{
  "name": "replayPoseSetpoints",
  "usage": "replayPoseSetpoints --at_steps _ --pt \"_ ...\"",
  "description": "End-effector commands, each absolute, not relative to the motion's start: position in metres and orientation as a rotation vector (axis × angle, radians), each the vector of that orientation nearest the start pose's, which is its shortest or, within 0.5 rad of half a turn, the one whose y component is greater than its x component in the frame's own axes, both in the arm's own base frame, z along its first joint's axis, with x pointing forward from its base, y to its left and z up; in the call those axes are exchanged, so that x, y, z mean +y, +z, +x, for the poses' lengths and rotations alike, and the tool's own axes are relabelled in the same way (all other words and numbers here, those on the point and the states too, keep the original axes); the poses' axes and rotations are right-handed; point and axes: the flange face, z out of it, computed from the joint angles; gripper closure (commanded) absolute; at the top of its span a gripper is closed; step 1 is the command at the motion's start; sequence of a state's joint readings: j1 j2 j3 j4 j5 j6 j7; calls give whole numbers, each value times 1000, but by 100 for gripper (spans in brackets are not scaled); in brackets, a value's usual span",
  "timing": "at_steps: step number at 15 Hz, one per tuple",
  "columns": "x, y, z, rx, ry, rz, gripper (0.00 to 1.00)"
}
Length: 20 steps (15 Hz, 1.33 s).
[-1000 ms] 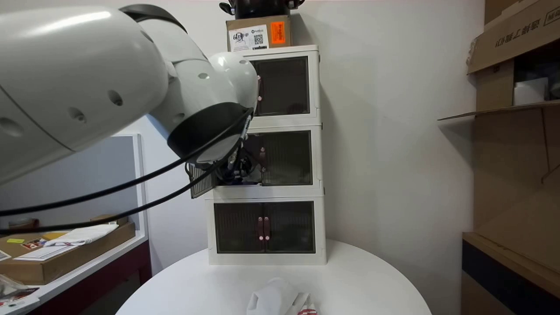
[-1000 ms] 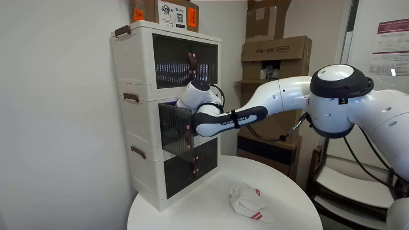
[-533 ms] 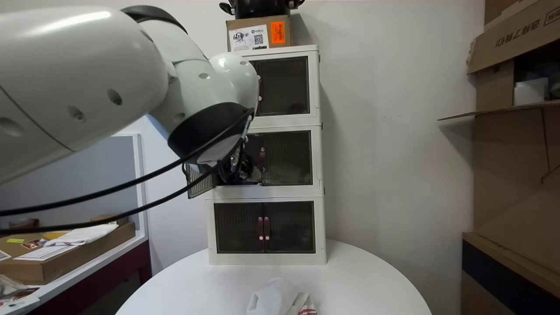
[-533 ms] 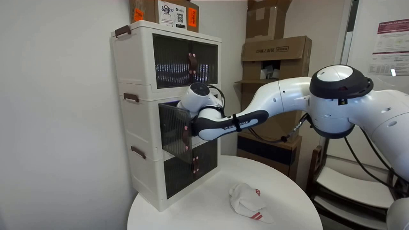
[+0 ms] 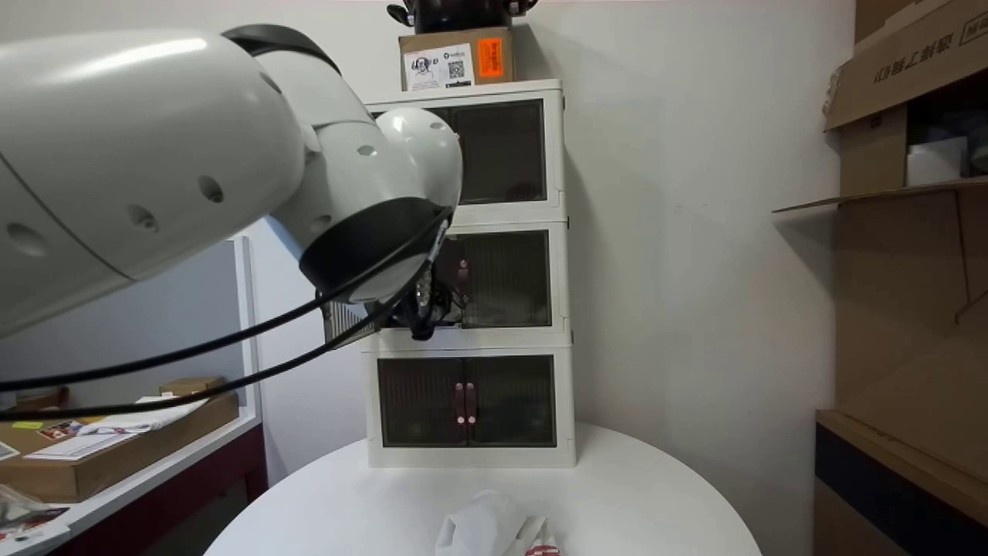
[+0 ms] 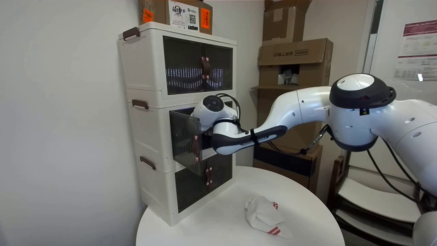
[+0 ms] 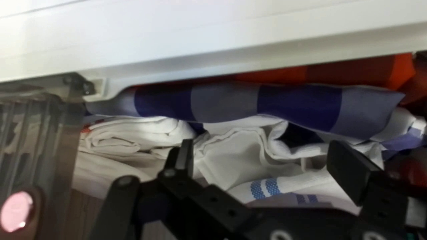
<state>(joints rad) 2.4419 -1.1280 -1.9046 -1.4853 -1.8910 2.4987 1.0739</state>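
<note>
Lower than a moment ago, my hand [image 7: 262, 155] has its fingers [image 7: 350, 171] spread wide, and white towels [image 7: 233, 158] show between them in the middle cupboard [image 6: 148, 133], whose door [image 6: 184, 140] has swung slightly further out

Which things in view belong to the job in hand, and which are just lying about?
Apparently in use: open gripper, blue-striped white cloth close by, opened ribbed door of the cabinet.

Seemingly just lying about: crumpled red-striped cloth on the table (role uncertain), cardboard box atop the cabinet, chair.
</note>
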Motion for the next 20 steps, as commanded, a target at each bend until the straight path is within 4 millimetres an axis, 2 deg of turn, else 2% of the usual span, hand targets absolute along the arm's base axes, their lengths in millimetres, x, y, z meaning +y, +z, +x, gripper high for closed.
replayPoseSetpoints --at_steps 1,2,3,4,6,13,15,17,20 --pt "121 351 742 -77 -1430 -2745 0" --pt "120 350 744 -80 -1432 -2742 3" --pt "118 349 746 -74 -1422 -2736 26" --pt "117 347 748 -66 -1408 -2730 28" --pt "114 343 751 -45 -1377 -2711 39" --pt "115 339 755 -54 -1350 -2660 94" --pt "117 341 754 -56 -1351 -2649 100" --pt "118 347 754 -57 -1372 -2638 100" --pt "119 369 752 -41 -1432 -2603 100"
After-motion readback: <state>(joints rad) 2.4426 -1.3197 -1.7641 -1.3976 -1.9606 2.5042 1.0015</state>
